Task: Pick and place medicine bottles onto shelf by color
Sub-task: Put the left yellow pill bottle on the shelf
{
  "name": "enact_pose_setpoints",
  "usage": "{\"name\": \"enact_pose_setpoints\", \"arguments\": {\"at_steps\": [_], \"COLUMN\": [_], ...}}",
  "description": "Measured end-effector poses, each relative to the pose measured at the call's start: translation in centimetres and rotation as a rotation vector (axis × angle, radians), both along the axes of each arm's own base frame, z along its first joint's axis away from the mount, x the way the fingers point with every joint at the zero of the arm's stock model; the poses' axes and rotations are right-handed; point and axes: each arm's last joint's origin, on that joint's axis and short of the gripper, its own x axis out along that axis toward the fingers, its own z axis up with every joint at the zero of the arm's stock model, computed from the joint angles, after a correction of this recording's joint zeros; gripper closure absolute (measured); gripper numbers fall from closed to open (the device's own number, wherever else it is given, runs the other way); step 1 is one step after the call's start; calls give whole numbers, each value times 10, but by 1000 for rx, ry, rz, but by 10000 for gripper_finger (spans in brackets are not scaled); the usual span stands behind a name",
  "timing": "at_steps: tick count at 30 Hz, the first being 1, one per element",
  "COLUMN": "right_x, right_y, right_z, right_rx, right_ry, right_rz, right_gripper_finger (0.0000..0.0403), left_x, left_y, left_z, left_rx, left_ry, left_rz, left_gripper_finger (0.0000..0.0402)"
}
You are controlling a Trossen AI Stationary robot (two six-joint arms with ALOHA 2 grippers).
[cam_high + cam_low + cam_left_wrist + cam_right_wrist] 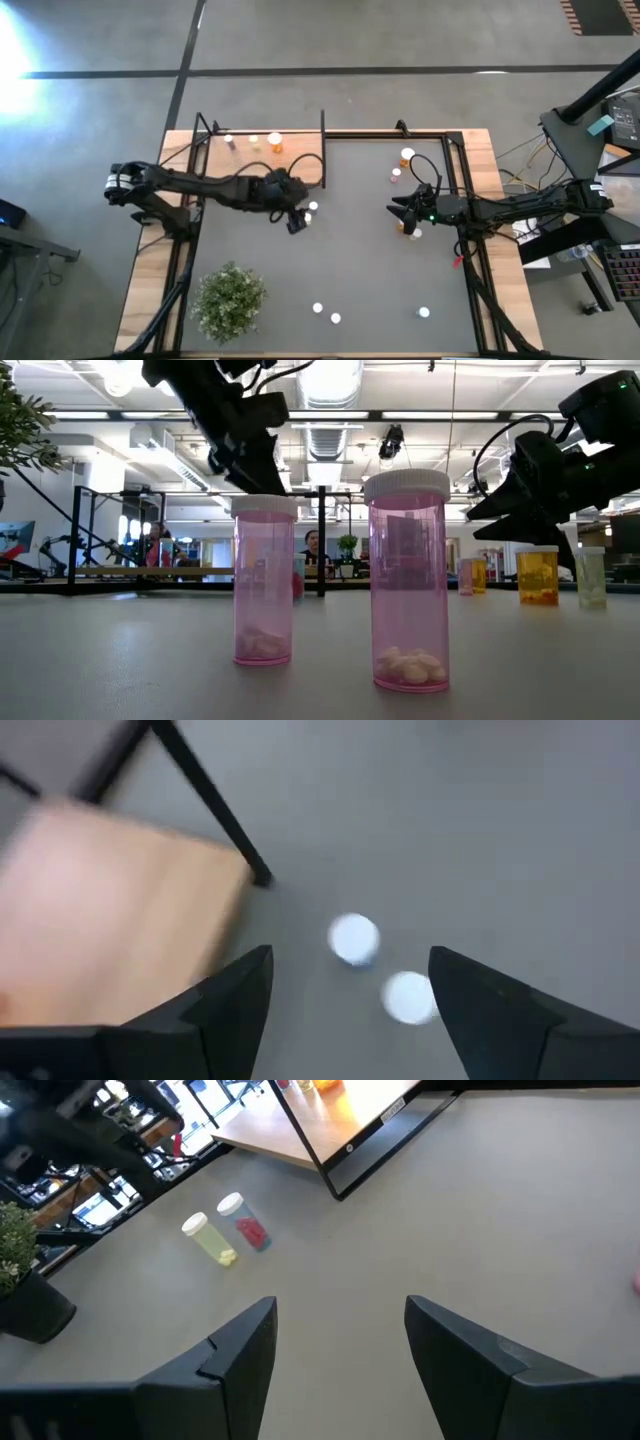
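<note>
The light-wood shelf (262, 160) lies at the table's far left and carries three medicine bottles (254, 141) along its far edge. My left gripper (298, 222) hangs open just off the shelf's near right corner. It is over two white-capped bottles (354, 938) that stand on the table, and it touches neither. My right gripper (395, 210) waits open at the table's right, above the tabletop, with nothing between its fingers (340, 1305). More bottles stand around it (407, 155). Two pink bottles (408, 580) stand upright near the front edge.
A green bushy plant (230, 300) stands at the near left corner. Thin black rods (323, 150) rise at the shelf's edges. An orange bottle (537, 575) and a pale one (591, 577) stand at the right. One more bottle (424, 313) stands near the front right.
</note>
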Motion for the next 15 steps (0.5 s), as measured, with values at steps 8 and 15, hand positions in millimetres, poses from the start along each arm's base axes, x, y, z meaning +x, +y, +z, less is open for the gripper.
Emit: {"name": "enact_pose_setpoints", "arguments": {"at_steps": [8,15], "right_x": [0,0], "right_y": [0,0], "right_z": [0,0], "right_rx": [0,0], "right_ry": [0,0], "right_rz": [0,0], "right_gripper_finger": [193,193], "left_x": [7,17], "left_y": [-10,-19], "left_z": [-11,-30], "left_rx": [-241,-343], "left_ry": [-92,-74], "left_rz": [256,360], "left_gripper_finger": [150,131]}}
